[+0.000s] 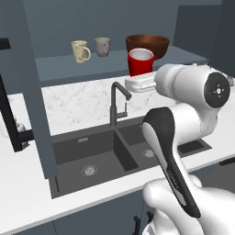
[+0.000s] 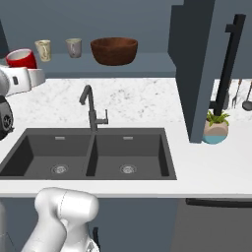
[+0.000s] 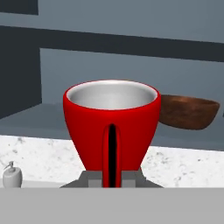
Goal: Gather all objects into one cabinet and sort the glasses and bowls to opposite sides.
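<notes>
Gripper (image 3: 112, 177) clamped on the handle of the red mug (image 3: 111, 127), mug upright, held in the air above the marble counter (image 1: 82, 103), just in front of the open cabinet shelf (image 1: 69, 69). Mug sits directly ahead of the fingers, handle facing the hand. Dark brown bowl (image 1: 148, 44) on the shelf just behind and right of the mug. Cream mug (image 1: 81, 50) and grey-beige mug (image 1: 103, 46) stand further left on the same shelf, near each other. White soap dispenser (image 3: 12, 175) low left on the counter.
</notes>
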Controlling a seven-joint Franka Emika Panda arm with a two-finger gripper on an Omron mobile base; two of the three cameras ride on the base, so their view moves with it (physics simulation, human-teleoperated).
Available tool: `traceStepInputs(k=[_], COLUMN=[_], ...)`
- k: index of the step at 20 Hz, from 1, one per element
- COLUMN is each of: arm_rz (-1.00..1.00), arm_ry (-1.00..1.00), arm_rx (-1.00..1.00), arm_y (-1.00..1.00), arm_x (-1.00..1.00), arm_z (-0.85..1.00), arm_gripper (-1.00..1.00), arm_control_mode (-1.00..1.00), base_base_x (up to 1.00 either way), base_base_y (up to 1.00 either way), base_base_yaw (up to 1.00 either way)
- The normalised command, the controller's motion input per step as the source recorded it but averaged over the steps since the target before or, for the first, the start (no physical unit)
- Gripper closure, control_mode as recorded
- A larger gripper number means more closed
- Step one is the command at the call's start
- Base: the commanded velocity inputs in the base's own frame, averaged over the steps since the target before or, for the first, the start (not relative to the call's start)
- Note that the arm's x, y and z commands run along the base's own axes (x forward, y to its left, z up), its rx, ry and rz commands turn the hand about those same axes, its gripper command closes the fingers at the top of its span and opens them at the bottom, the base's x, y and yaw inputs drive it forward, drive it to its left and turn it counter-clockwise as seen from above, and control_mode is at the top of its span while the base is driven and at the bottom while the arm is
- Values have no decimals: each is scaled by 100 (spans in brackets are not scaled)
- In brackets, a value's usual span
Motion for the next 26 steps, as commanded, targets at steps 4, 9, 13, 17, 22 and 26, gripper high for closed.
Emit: traceStepInputs(k=[4, 9, 13, 17, 22, 26], arm_rz=[0, 0, 1, 3, 5, 4], arm_ry=[6, 17, 18, 2, -2, -4], arm_rx=[8, 2, 0, -2, -2, 0], arm_y=[0, 0, 0, 0, 0, 0], arm_x=[20, 6, 0, 0, 0, 11], arm_z=[40, 28, 0, -28, -36, -23], arm_gripper=[100, 100, 100, 100, 100, 100], arm_control_mode=[-100, -100, -100, -100, -100, -100], base_base_x=[0, 0, 0, 0, 0, 0], base_base_y=[0, 0, 0, 0, 0, 0], base_base_yaw=[0, 0, 0, 0, 0, 0])
